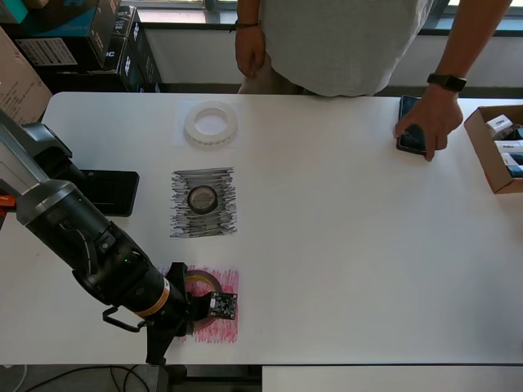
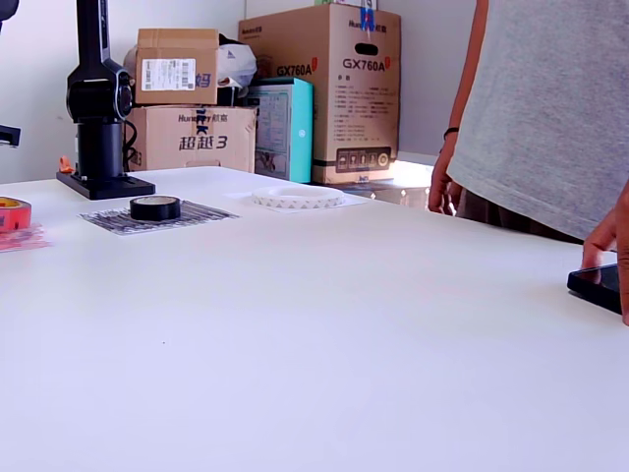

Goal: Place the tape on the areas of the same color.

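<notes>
The dark red-brown tape (image 1: 204,282) lies on the red scribbled area (image 1: 227,282) near the table's front edge. My gripper (image 1: 198,291) hangs over it with a finger on either side of its wall, closed. In the exterior view the roll (image 2: 12,213) rests on the red area (image 2: 22,239), and the fingers stay out of frame. A small black tape (image 1: 203,198) (image 2: 155,207) sits in the middle of the black scribbled area (image 1: 181,214) (image 2: 201,212). The large whitish tape (image 1: 211,123) (image 2: 298,198) lies on the faint white area (image 1: 181,135) at the back.
A person stands at the table's far side with a hand on a black phone (image 1: 411,137) (image 2: 600,287). An open cardboard box (image 1: 484,151) sits at the overhead view's right edge. A black stand base (image 1: 110,192) (image 2: 103,185) stands beside the black area. Cartons (image 2: 324,88) are stacked beyond the table.
</notes>
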{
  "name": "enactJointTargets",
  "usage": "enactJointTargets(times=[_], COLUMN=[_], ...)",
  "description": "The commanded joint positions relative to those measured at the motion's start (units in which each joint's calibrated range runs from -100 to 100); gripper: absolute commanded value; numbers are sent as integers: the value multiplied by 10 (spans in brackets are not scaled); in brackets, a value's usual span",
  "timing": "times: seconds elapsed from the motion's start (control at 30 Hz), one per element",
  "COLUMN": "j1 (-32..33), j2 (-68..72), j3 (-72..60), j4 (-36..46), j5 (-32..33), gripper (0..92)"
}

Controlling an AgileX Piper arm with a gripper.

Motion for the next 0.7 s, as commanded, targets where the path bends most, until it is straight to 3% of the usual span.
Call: enactJointTargets(times=[0.0,0.67], j1=[0,1], j2=[0,3], j3=[0,17], j4=[1,-30], j5=[2,6], gripper=[0,0])
